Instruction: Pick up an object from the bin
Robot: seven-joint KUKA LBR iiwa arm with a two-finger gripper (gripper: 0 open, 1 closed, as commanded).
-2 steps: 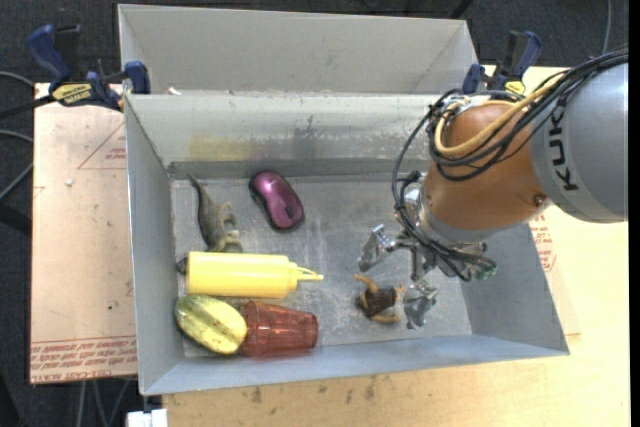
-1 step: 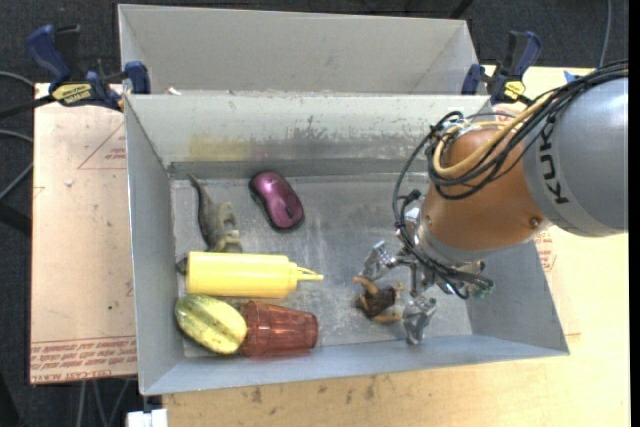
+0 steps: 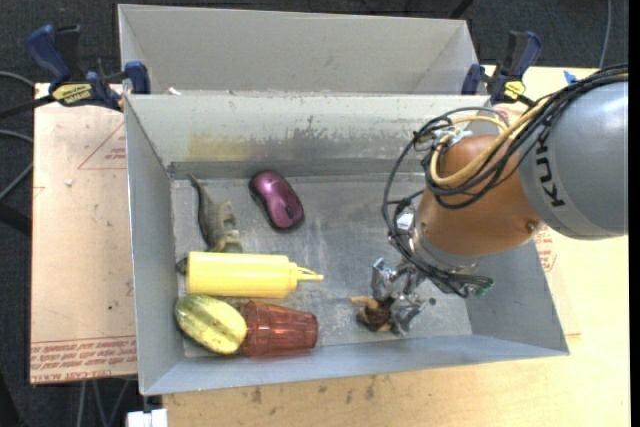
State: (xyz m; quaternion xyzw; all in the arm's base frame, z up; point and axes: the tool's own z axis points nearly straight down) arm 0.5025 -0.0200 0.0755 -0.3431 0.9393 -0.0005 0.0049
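Gripper low over small dark-brown object near the bin's front wall, right of centre. Grip state: can't tell.

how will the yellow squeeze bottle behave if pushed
Lying on its side, the yellow squeeze bottle probably rolls rather than slides. It looks like thin plastic, so likely light and squashy. The red cup beside it may stop it rolling that way.
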